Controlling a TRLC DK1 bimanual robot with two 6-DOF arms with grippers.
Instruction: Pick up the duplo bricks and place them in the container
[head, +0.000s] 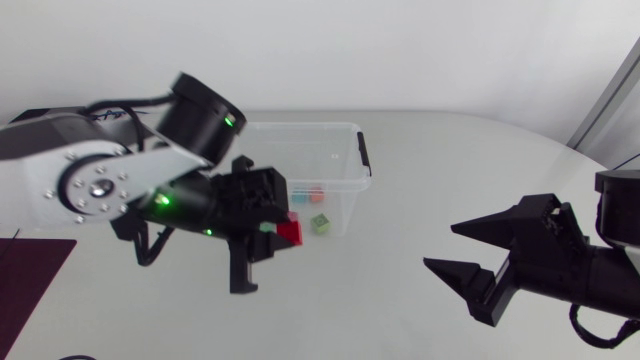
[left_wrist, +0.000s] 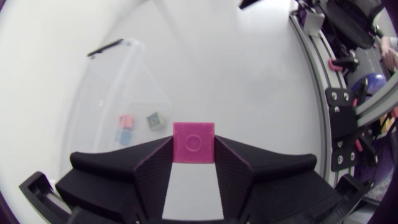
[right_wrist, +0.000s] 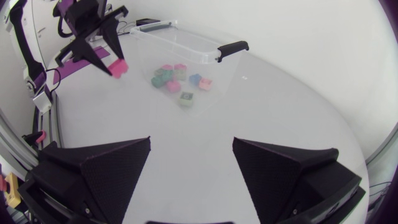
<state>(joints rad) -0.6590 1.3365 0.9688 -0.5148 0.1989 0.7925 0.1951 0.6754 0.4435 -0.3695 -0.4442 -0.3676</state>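
Duplo brick (left_wrist: 193, 142), one, clamped in left fingers (left_wrist: 155, 169); about six bricks (right_wrist: 173, 85) in container (head: 364, 158); right fingers (right_wrist: 112, 169) wide

the right gripper (right_wrist: 192, 142) has its fingers wide apart over the table (right_wrist: 280, 106). ahead sits the clear container (right_wrist: 174, 28) with several bricks (right_wrist: 176, 79) inside. near it, the left gripper (right_wrist: 115, 62) clamps a pink brick (right_wrist: 120, 67).

Your left gripper (left_wrist: 193, 155) is clamped on a brick (left_wrist: 194, 142) — your right gripper (head: 440, 245) hovers, fingers spread wide.
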